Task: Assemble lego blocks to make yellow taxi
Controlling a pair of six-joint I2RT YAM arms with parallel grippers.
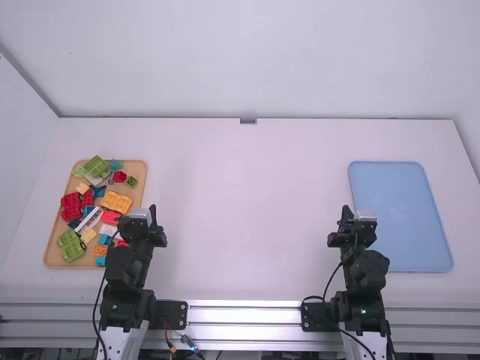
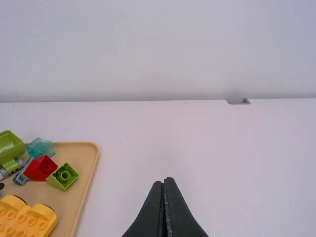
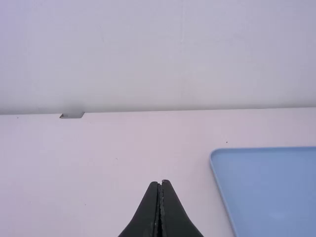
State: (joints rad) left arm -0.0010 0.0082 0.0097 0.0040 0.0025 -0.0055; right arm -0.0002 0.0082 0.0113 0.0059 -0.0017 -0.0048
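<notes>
White table (image 1: 247, 225): at your left sits the tan tray (image 1: 54, 260), loaded with mixed lego blocks. Right gripper (image 3: 160, 182): well to the tray's right, fingers together, empty. Left gripper (image 2: 163, 181): by the tray's right rim, the nearer of your two, fingertips also together with nothing between them. Yellow vehicle base (image 1: 116, 202): inside the tray, toward its right rim, hence leftward of the left gripper; its long axis runs mostly across the tray, slightly skewed. You probably begin the taxi here, needing to bring that gripper left over the rim and open it across the base's narrow width. Note rounded bulges, dark curved edges, probably wheels, and ringed studs on top.
</notes>
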